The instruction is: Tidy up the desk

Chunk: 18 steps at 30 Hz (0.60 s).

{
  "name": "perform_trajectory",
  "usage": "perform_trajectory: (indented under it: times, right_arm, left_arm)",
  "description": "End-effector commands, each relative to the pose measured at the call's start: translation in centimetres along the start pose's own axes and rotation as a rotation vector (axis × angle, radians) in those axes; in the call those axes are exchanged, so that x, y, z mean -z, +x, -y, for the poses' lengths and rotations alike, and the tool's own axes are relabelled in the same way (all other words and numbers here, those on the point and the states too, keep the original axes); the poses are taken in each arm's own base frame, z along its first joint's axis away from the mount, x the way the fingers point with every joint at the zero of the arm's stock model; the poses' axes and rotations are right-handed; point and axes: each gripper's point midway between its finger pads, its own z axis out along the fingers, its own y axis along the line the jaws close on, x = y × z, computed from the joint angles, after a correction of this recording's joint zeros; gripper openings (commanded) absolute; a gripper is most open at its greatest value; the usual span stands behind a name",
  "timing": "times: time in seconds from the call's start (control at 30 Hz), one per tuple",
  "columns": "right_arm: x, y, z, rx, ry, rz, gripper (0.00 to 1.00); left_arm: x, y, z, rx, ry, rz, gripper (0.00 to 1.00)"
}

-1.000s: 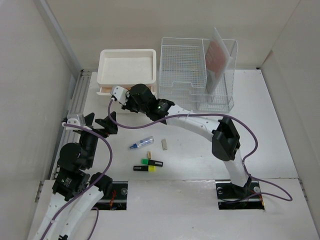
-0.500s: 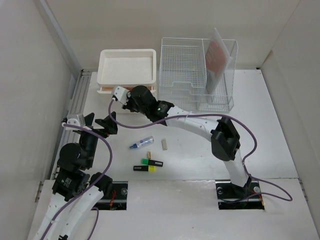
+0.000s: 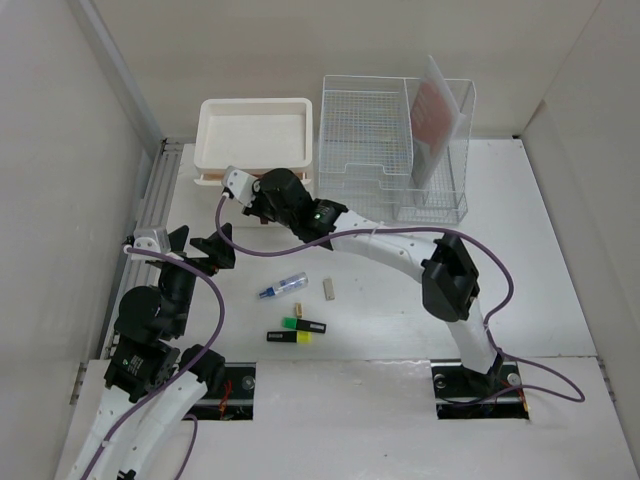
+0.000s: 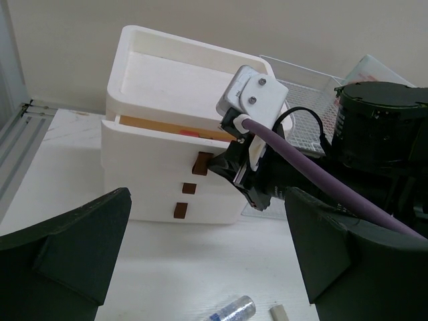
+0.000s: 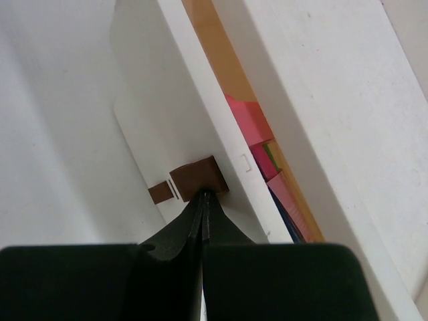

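1. White desk [image 3: 400,300], walled in pale beige, spreads beneath both arms; the drawer box [image 4: 160,103] stands at its far left.
2. Right gripper [image 5: 204,195]: jaws fully closed, nothing between them, tips pressed on the brown handle [image 5: 197,175] of the top drawer [image 4: 150,147].
3. Compared with a second ago, I see it edged toward the box; a gap remains, pink paper [image 5: 249,127] showing.
4. I judge the drawer is being pushed shut.
5. Left gripper [image 3: 200,242]: spread wide, empty. Highlighters [image 3: 297,329] lie loose.
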Motion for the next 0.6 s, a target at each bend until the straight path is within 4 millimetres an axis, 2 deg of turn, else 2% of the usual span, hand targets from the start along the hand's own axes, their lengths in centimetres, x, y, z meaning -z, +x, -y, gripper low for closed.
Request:
perform_trajectory:
  times: [0.0,0.17,0.2,0.27,0.3,0.37,0.53,0.57]
  right_arm:
    - [-0.1,-3.2,2.1,-0.012,0.075,0.089,0.01]
    - [0.1,-2.6,3.0,-0.016,0.128,0.057,0.01]
    - [-0.1,-2.1,2.7,-0.012,0.122,0.045,0.01]
    - [0.6,-2.3,3.4,-0.017,0.149,0.046,0.01]
    - [0.4,-1.3,2.8,-0.011,0.136,0.025,0.01]
    - [1.0,-1.9,3.5,-0.019,0.159,0.043,0.01]
    - [1.1,-1.8,3.0,-0.007,0.137,0.053,0.01]
    - [1.1,-2.3,3.2,-0.01,0.136,0.068,0.01]
  left_arm:
    - [0.1,-1.0,0.3,0.008,0.014,0.042,0.99]
    - [0.1,-1.0,0.3,0.008,0.014,0.042,0.99]
    - [0.1,-1.0,0.3,0.008,0.014,0.042,0.99]
    - [0.1,-1.0,0.3,0.008,0.014,0.042,0.99]
    - [0.1,-1.0,0.3,0.008,0.014,0.042,0.99]
    - [0.1,-1.0,0.3,0.008,0.014,0.042,0.99]
    - [0.1,-1.0,0.3,0.008,0.014,0.042,0.99]
    - [0.1,-1.0,0.3,0.008,0.014,0.042,0.99]
